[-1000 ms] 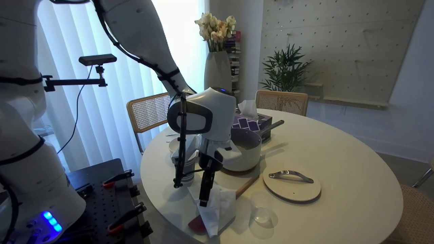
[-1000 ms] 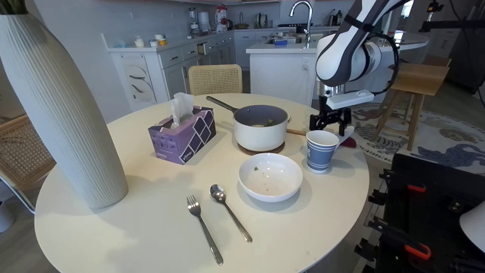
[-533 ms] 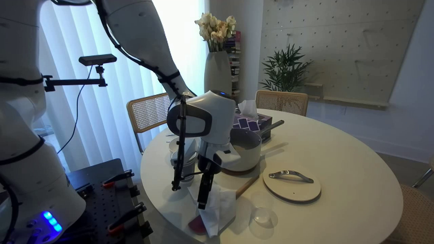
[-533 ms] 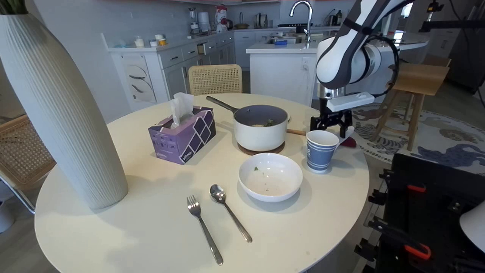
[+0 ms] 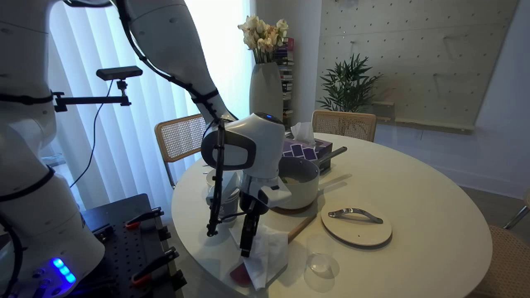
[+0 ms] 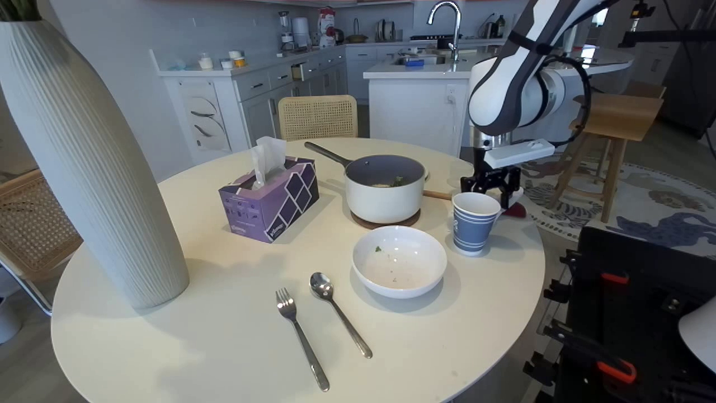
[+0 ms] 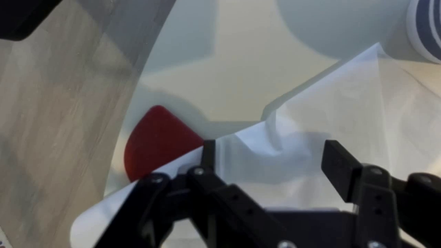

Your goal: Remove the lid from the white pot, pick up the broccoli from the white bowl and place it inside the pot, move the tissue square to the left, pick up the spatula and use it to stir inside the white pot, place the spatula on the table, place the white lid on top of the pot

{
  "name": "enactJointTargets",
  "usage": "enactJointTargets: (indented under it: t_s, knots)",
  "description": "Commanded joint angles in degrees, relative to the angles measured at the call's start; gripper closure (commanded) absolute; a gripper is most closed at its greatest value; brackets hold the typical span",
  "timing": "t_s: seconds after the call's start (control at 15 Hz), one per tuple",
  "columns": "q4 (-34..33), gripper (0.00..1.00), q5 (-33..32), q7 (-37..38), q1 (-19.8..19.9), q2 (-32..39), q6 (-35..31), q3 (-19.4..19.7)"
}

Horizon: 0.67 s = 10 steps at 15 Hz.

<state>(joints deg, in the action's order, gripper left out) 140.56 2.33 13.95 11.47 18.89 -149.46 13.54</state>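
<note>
My gripper (image 7: 269, 151) is open, its fingers spread just above the white tissue (image 7: 344, 103); whether they touch it is unclear. The gripper also shows in both exterior views (image 5: 245, 250) (image 6: 489, 190). The tissue (image 5: 270, 248) lies across the spatula, hiding its middle. The spatula's red head (image 5: 241, 275) sticks out near the table edge, and its wooden handle (image 5: 301, 227) points toward the pot. The white pot (image 6: 383, 198) stands uncovered on a round trivet, with green broccoli bits (image 6: 398, 181) inside. The lid (image 5: 358, 231) lies on the table, handle up. The white bowl (image 6: 400, 263) holds only small green crumbs.
A blue striped paper cup (image 6: 472, 226) stands close beside the gripper and tissue. A clear cup (image 5: 319, 263) stands near the tissue. A purple tissue box (image 6: 268, 201) is behind the pot. A fork (image 6: 302, 338), a spoon (image 6: 341, 313) and a tall vase (image 6: 106, 184) are on the table.
My gripper has come down a little toward the tissue, with a small sideways shift toward the table edge. The tissue, spatula, pot and lid have not moved.
</note>
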Motion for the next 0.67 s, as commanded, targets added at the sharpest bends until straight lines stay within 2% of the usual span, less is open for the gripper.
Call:
enactJointTargets:
  t_s: [0.0, 0.4, 0.6]
  knots:
    - [1.64, 0.51, -0.32, 1.8, -1.38, -0.77, -2.75, 1.08]
    - [1.59, 0.97, -0.34, 1.77, -1.5, -1.15, -3.86, 1.21]
    - [1.44, 1.0, -0.24, 1.38, -1.43, -1.98, -3.48, 1.23]
